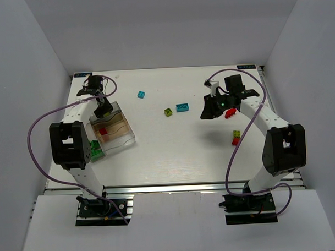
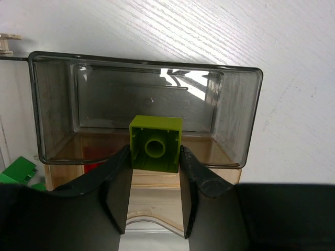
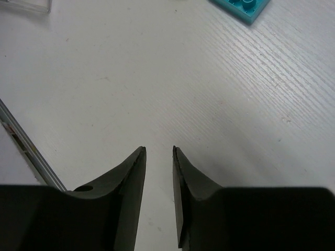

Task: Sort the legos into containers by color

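My left gripper (image 2: pixel 156 157) is shut on a lime green lego (image 2: pixel 156 144) and holds it over the far compartment of the clear divided container (image 2: pixel 141 60). From above, this gripper (image 1: pixel 105 109) is over the container's (image 1: pixel 126 139) back end. A red lego (image 1: pixel 103 130) lies in the container. My right gripper (image 3: pixel 158 149) is slightly open and empty above bare table, and sits at the right (image 1: pixel 206 112) in the top view. A red lego (image 1: pixel 230 113) lies just right of it. A cyan lego (image 3: pixel 243 6) is ahead of it.
Loose on the table are a small cyan lego (image 1: pixel 141 94), a larger cyan lego (image 1: pixel 182 107), a lime and dark green lego (image 1: pixel 168 111) and a red-and-lime stack (image 1: pixel 235 137). Green legos (image 1: pixel 95 148) lie beside the container near the left arm, also seen from the left wrist (image 2: pixel 18 170).
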### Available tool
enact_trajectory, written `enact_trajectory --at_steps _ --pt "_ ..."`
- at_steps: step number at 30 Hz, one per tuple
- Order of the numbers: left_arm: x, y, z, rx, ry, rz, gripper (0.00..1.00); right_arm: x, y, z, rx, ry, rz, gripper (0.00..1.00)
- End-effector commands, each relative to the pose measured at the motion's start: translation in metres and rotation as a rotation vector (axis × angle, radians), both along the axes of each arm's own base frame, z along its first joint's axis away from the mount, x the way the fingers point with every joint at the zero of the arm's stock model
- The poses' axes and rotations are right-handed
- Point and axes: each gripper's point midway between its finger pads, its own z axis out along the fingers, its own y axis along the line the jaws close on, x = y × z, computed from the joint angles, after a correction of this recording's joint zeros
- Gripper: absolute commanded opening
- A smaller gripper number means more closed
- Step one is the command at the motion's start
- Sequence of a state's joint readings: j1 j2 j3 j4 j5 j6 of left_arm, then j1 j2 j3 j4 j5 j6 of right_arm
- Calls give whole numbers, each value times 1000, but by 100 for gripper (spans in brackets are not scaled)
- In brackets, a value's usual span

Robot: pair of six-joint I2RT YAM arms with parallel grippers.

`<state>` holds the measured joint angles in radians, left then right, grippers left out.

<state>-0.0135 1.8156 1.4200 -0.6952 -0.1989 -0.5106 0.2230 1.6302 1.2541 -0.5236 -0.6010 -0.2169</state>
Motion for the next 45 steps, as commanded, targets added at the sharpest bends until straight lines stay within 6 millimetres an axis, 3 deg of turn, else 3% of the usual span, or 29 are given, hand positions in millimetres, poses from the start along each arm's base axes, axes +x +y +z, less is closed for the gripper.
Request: enact_trajectory --at_steps 1,2,3,5,7,11,13,14,15,17,18,20,21,22,24,25,26,27,28,29,31,32,33,35,37,45 --pt "11 11 17 16 -63 19 40 5 0 12 -6 -45 10 33" --pt "12 10 17 13 -68 18 52 6 0 12 -6 -49 12 35" --pt "14 10 20 14 -75 19 57 6 0 12 -8 -48 11 36" --pt "14 10 22 14 -80 19 67 6 0 12 -9 -48 15 40" --pt "16 10 26 13 -90 16 70 6 0 12 -12 -47 15 45" --pt "17 5 36 -13 -119 3 71 8 -2 12 -16 -54 12 48" --pt "20 0 50 -36 -162 -11 58 9 -2 12 -22 -59 10 48" --pt "26 -18 59 -79 -208 -63 46 10 -3 12 -25 -59 6 47" --pt "28 -23 66 -104 -235 -85 23 12 -4 11 -36 -65 -4 46" --pt "33 -58 84 -240 -315 -209 11 17 -6 11 -46 -74 -26 40" --pt "34 -73 89 -298 -331 -234 9 20 -10 9 -58 -72 -50 36" --pt "36 -108 97 -398 -356 -340 11 25 -13 8 -74 -74 -75 20" --pt "34 -131 99 -435 -352 -387 16 27 -17 7 -77 -70 -93 16" --pt "37 -147 108 -457 -367 -429 28 26 -15 5 -81 -69 -92 9" --pt "31 -195 97 -509 -300 -541 41 30 -18 4 -92 -74 -115 7" --pt "32 -212 105 -518 -291 -584 54 30 -17 4 -93 -73 -119 10" --pt "33 -228 86 -529 -232 -609 60 32 -18 4 -99 -77 -125 16" --pt "33 -240 81 -516 -211 -632 66 33 -20 4 -102 -77 -132 25" --pt "29 -262 73 -502 -166 -662 74 34 -22 3 -110 -78 -140 41" --pt "29 -270 70 -486 -153 -667 76 34 -23 4 -116 -79 -146 51" --pt "25 -282 55 -432 -107 -645 80 34 -25 5 -122 -88 -153 62" --pt "30 -286 58 -414 -117 -636 83 35 -27 5 -128 -93 -160 62" --pt "35 -285 41 -369 -88 -590 84 35 -28 5 -131 -92 -162 62" --pt "35 -293 38 -326 -75 -573 85 35 -30 5 -131 -93 -170 62" --pt "37 -292 17 -266 -30 -532 85 34 -33 4 -130 -89 -178 62" --pt "45 -294 -7 -130 -15 -459 84 35 -38 3 -119 -83 -195 63"
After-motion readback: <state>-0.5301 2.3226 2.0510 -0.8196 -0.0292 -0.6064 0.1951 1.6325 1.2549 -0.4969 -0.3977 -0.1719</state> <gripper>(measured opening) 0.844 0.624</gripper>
